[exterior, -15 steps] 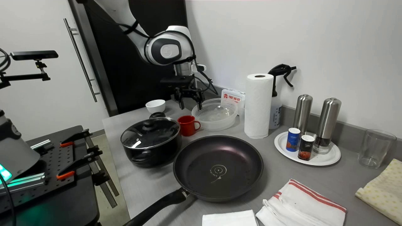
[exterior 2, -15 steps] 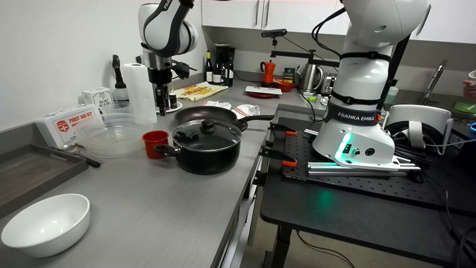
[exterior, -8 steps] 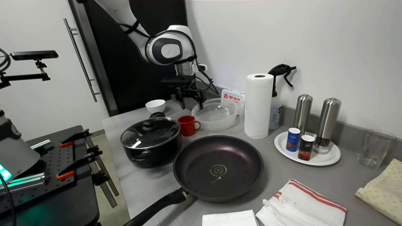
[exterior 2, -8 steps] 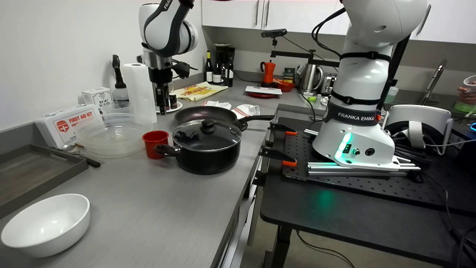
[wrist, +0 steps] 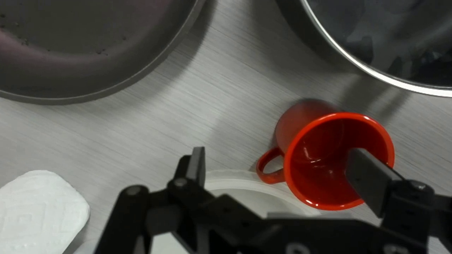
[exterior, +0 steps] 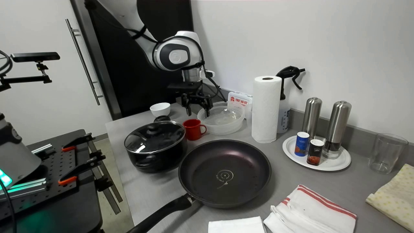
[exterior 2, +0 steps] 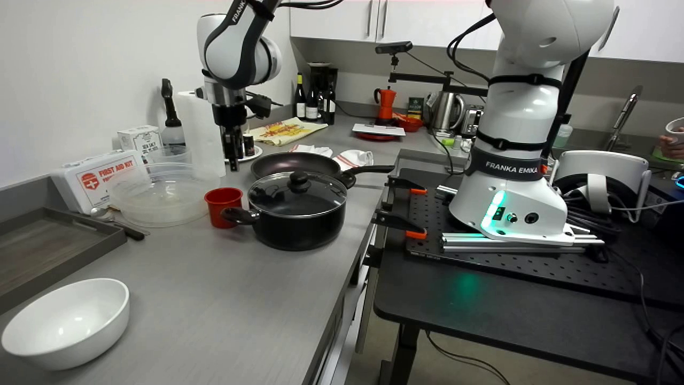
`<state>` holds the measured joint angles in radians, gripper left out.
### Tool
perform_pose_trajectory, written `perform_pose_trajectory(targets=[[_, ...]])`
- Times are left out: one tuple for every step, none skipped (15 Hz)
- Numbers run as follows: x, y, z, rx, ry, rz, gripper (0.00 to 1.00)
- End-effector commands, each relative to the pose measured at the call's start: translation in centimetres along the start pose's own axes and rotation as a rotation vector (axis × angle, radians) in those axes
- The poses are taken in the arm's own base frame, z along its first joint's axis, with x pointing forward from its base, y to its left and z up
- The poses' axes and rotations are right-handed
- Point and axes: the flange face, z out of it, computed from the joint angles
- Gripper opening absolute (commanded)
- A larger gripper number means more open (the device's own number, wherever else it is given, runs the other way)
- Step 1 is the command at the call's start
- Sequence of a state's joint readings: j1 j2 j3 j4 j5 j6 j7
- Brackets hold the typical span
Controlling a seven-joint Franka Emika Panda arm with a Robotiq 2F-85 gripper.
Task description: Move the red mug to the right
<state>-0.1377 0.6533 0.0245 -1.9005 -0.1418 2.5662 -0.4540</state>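
Hanging with its jaws parted wide, the gripper point(exterior: 198, 113) is above the red mug point(exterior: 192, 130), which stands upright on the grey counter point(exterior 2: 214, 289) between the clear plastic tub point(exterior: 223, 128) and the lidded black pot point(exterior: 156, 145). In an exterior view, a white case point(exterior 2: 88, 177) reads FIRST AID KIT in red, a box point(exterior 2: 143, 141) behind it says SEA SALT, and the robot's base point(exterior 2: 515, 200) bears FRANKA EMIKA.

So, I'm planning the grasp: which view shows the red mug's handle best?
The wrist view: the handle is large there, its open loop plain to see. In an exterior view the handle shows small; in an exterior view the red mug shows no handle.
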Motion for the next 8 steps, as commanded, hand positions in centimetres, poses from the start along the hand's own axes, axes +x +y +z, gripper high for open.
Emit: perform_pose_trajectory(targets=[[1.2,-0.1,1.1,0.003,-0.03,0.004,1.0],[1.3,-0.2,1.5,0.006,-0.037,0.001,1.0],[1.5,-0.3,1.8,0.009,-0.042,-0.001,1.0],[1.6,-0.4,2.2,0.012,-0.051,-0.004,1.0],[1.7,-0.5,2.5,0.014,-0.057,-0.006,1.0],[1.9,-0.6,2.9,0.018,-0.064,-0.007,1.0],[2.0,-0.7,3.2,0.021,-0.069,-0.009,1.0],[2.2,-0.8,3.6,0.021,-0.074,-0.01,1.0]])
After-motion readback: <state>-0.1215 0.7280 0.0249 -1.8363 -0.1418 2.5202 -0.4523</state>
